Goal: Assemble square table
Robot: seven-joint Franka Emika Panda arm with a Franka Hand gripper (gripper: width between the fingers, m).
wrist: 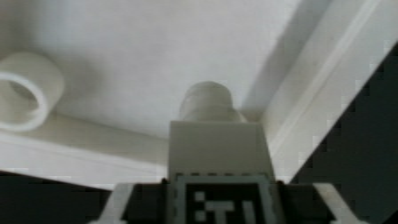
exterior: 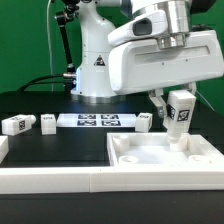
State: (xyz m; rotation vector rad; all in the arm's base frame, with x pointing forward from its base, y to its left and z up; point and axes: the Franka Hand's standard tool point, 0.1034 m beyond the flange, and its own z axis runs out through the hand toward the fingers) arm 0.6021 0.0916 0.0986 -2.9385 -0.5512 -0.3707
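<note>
White plastic against a black bench (exterior: 60, 145) is most of what we see. At the exterior view's left lie two small white block legs with black-and-white tags, the outer leg (exterior: 17, 124) and the second leg (exterior: 47, 122), near each other but apart. Next comes the thin, flat white marker board (exterior: 95, 121) with its two rows of tags, and just beside its right end a third leg (exterior: 145, 122), of the same white tagged kind, lies on the bench. Behind these stands the white base of the robot arm (exterior: 97, 70). Further right, the hand (exterior: 177, 104) hangs below the arm's bulky white wrist, clenched on the fourth leg (exterior: 181, 112), which it holds nearly upright and a little tilted, tag toward the camera. The leg's lower end reaches down over the large white plastic square slab (exterior: 200, 155) with the recessed middle, lying at the exterior view's lower right, and comes near the slab's far rim; we cannot tell whether they touch. A long white rail (exterior: 50, 182) runs along the front of the bench, before the slab. In the wrist view the fourth leg (wrist: 221, 150) points away from the camera, its rounded tip close to an inside corner of the square slab (wrist: 143, 50), with a round socket (wrist: 22, 90) well apart from it.
</note>
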